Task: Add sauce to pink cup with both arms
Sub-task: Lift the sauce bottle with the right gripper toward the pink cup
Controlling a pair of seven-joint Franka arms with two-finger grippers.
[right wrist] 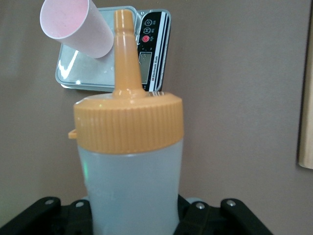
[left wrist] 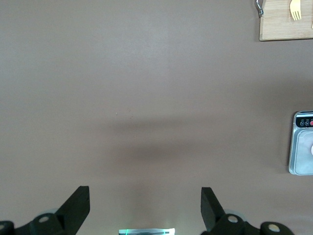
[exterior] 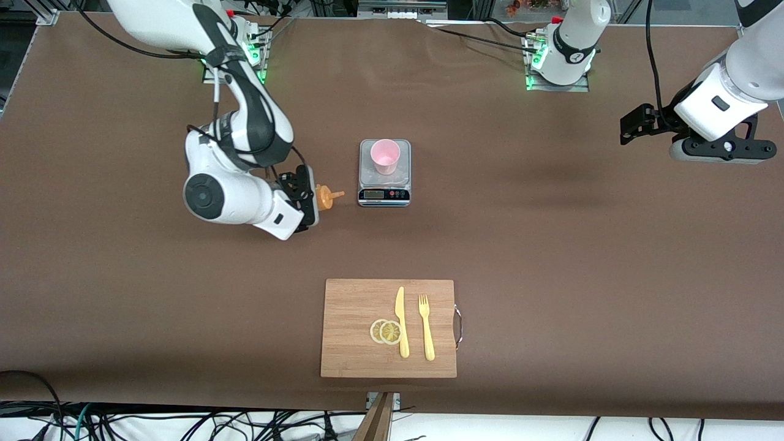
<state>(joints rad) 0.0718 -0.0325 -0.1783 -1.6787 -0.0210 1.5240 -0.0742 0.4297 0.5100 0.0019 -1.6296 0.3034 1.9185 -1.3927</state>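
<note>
Translucent plastic, soft enough to squeeze, is what the right gripper (exterior: 304,197) is clamping: the sauce (right wrist: 131,171), gripped low on its body and tipped sideways, its orange nozzle (exterior: 334,195) pointing toward the cup (exterior: 385,156). That cup is standing on a scale (exterior: 384,195) just ahead of the nozzle, with a small gap between them. The bottle looks light and yielding, so a firm hold at mid-body seems best; pressing too hard could likely squirt sauce early. The pink tumbler looks light and easy to tip. The left gripper (left wrist: 145,208) is waiting with fingers apart over bare surface (exterior: 551,233), well away from the cup.
</note>
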